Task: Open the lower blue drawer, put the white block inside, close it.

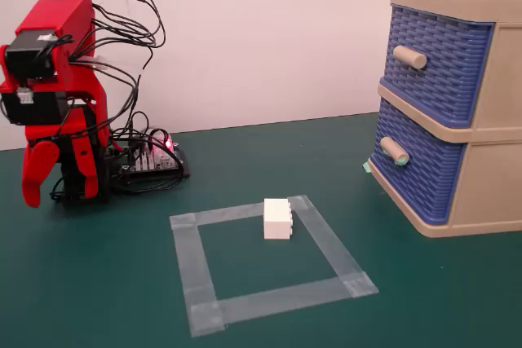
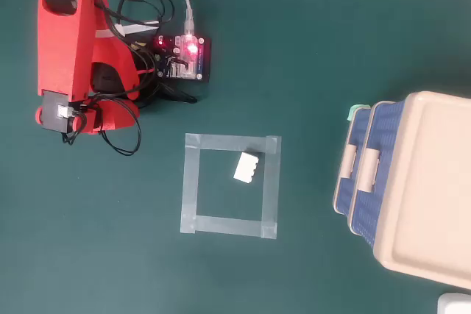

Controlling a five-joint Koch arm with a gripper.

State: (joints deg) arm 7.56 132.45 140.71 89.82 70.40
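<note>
The white block [image 1: 277, 218] stands on the green mat inside a square of clear tape, near its far right corner; it also shows in the overhead view [image 2: 246, 168]. The lower blue drawer [image 1: 424, 173] is closed in the beige cabinet [image 1: 489, 193] at the right, its teal-ended knob [image 1: 395, 151] facing the block. From above its front [image 2: 356, 134] shows at the cabinet's left edge. My red arm [image 2: 73, 42] is folded at the far left. Its gripper [image 1: 37, 189] hangs down, empty and far from the block; both jaw tips show.
The upper blue drawer [image 1: 444, 63] with a plain beige knob is closed. A controller board [image 2: 184, 56] with a lit red light and loose cables sits beside the arm's base. The tape square [image 2: 190, 182] lies flat on the mat. A white wall stands behind.
</note>
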